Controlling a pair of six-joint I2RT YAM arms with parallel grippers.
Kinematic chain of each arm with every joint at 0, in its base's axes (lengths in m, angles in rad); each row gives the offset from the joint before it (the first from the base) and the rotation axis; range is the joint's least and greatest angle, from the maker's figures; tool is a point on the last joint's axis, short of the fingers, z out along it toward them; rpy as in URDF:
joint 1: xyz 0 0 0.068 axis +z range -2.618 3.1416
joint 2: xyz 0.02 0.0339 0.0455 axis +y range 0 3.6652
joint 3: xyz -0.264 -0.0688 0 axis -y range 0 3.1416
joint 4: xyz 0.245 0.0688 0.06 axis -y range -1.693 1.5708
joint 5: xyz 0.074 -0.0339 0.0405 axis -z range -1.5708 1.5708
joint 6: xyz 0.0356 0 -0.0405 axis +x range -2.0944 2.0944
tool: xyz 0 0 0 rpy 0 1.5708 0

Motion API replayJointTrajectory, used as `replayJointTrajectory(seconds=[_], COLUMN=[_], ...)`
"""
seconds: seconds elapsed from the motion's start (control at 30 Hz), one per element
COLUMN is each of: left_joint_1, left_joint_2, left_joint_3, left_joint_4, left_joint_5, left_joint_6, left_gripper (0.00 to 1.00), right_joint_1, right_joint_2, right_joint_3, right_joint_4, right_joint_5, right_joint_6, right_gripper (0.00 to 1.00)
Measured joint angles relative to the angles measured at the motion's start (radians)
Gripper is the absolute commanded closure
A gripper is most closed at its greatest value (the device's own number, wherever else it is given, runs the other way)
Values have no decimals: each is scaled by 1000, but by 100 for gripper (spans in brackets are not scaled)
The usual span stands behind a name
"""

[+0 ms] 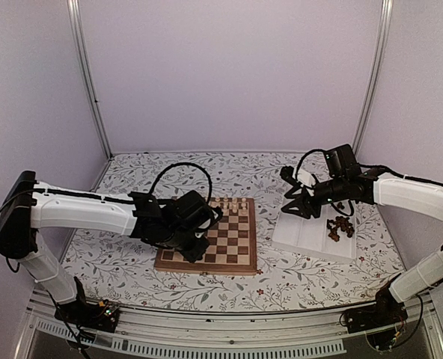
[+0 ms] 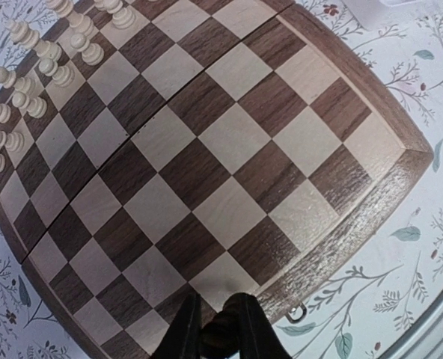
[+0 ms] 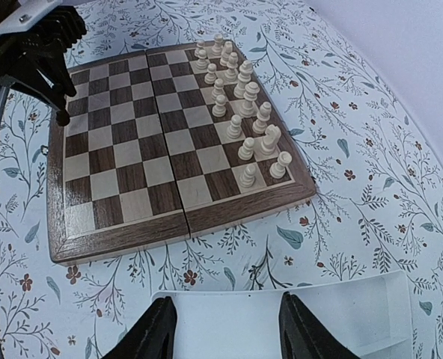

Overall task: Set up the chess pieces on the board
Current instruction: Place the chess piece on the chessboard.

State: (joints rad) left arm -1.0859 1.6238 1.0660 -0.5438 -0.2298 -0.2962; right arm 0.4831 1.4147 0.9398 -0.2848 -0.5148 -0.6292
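Observation:
The board [image 1: 233, 241] lies mid-table, with cream chessmen [image 1: 233, 203] standing along its far edge. My left gripper [image 1: 196, 250] hovers over the board's near half. In the left wrist view it [image 2: 216, 308] is shut on a dark chess piece [image 2: 222, 338], held just above a near-edge square of the board [image 2: 206, 164]. More dark chess pieces [image 1: 340, 228] lie piled in the white tray [image 1: 304, 238] at the right. My right gripper [image 1: 294, 209] is open and empty above the tray's left end. In the right wrist view it [image 3: 225, 329] hangs over the tray [image 3: 281, 318].
Cream chessmen fill two rows in the left wrist view [image 2: 34, 67] and the right wrist view [image 3: 244, 97]. The board [image 3: 162, 142] and the left gripper [image 3: 53, 82] also show in the right wrist view. A floral cloth [image 1: 296, 277] covers the table. Walls enclose three sides.

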Motion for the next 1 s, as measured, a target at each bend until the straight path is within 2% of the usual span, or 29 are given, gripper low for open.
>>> replayJointTrajectory(seconds=[0.63,0.8,1.0], left_joint_1=[-3,-3,-5], left_joint_2=[31,38,38], left_joint_3=[-16,-19,-19], left_joint_4=[37,38,37], left_joint_5=[-52,-53,-53], left_joint_6=[-11,-11,-11], left_gripper=[75,70,58], right_joint_1=[0,0,0], right_joint_2=[6,16,16], right_joint_3=[-6,-6,-6], right_joint_4=[3,2,3], right_joint_5=[2,3,3], right_joint_6=[-5,-8,-11], right_gripper=[51,51,51])
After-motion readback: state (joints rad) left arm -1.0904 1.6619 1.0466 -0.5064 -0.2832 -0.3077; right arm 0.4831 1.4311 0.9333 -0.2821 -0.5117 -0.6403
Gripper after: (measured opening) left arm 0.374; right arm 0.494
